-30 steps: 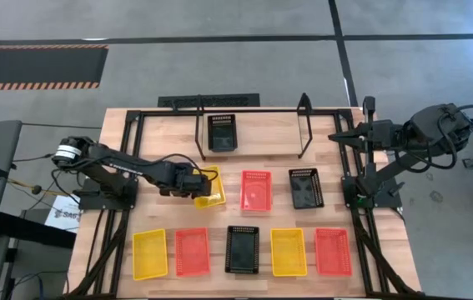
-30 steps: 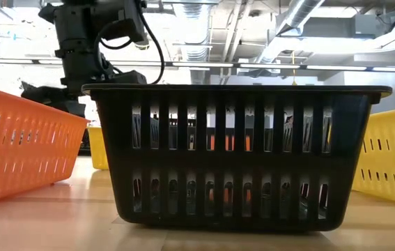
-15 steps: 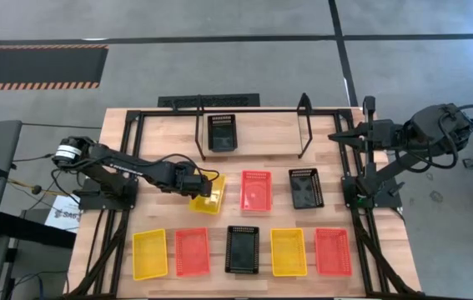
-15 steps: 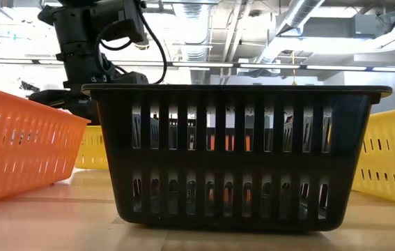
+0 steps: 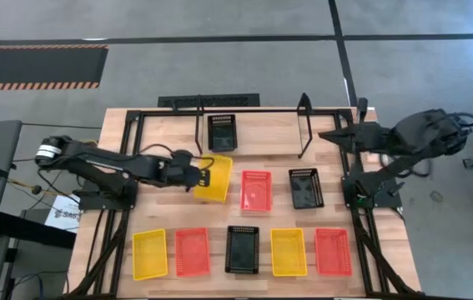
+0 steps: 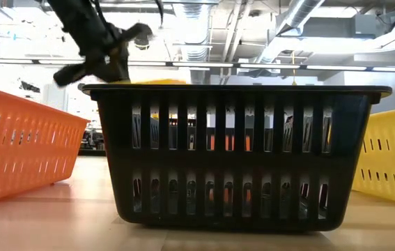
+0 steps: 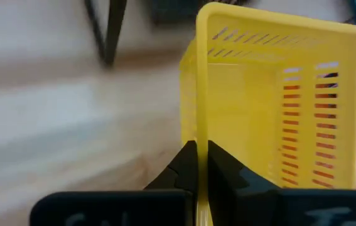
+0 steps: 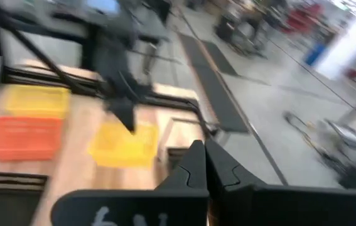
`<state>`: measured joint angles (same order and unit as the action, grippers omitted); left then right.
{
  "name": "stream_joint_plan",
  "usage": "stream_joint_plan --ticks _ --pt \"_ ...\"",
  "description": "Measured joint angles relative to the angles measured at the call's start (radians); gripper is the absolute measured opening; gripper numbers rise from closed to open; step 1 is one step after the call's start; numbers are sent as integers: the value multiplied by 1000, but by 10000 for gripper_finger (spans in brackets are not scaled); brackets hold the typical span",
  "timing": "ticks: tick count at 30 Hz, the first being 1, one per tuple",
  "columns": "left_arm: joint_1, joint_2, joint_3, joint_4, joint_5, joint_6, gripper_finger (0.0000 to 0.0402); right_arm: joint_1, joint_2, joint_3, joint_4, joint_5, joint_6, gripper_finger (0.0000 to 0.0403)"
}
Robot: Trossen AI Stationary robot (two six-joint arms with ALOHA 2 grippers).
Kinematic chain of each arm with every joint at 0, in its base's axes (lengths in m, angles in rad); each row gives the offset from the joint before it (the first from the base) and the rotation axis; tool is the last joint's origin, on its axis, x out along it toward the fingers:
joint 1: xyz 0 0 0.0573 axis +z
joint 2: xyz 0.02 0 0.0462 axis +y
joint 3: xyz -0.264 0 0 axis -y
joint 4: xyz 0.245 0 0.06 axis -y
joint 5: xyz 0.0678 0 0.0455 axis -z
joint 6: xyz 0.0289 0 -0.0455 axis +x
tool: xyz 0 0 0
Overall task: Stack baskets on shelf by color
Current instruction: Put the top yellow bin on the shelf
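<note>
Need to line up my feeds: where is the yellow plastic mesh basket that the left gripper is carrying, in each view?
High view: yellow plastic mesh basket, left of centre, beside the left gripper.
Low view: only a yellow rim above the black basket.
Left wrist view: fills the centre-right, wall pinched.
Right wrist view: blurred, lower centre-left.
Shared landmark: the left gripper.

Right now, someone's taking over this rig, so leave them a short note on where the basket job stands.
Left gripper: jaws shut on the rim of a yellow basket, lifted off the table just in front of the shelf.
Right gripper: jaws shut, empty, held above the shelf's right end.
Done: one black basket sits on the shelf.
Left: place the held yellow one, then the red and black in the middle row, and the front row of five: yellow, red, black, yellow, red.
</note>
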<state>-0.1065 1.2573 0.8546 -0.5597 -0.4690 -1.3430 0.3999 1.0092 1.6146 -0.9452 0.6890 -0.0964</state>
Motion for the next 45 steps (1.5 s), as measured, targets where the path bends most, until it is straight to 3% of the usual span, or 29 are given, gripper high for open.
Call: stream_joint_plan --ticks 4,8,12,17,25,29,39,42,45 --pt "-36 -115 0 21 -112 71 0 -32 52 0 -6 103 49 1" --pt "-58 -196 0 81 -213 174 0 -66 114 0 -16 141 101 1" --pt "-52 -232 0 142 -239 287 0 -98 178 0 -19 196 159 1" --pt "-19 -243 0 243 -193 416 0 -129 246 0 -31 304 228 1" --pt "27 -243 0 287 -146 524 0 -142 330 0 -89 323 501 1" --pt "42 -243 0 287 -120 554 0 -130 387 0 -63 360 515 1" --pt "46 -243 0 288 -73 598 0 -92 496 0 73 335 542 16" --pt "46 -243 0 289 -47 613 0 -55 502 0 4 333 671 15" --pt "46 -242 0 289 -24 627 0 2 484 0 -160 335 925 12"
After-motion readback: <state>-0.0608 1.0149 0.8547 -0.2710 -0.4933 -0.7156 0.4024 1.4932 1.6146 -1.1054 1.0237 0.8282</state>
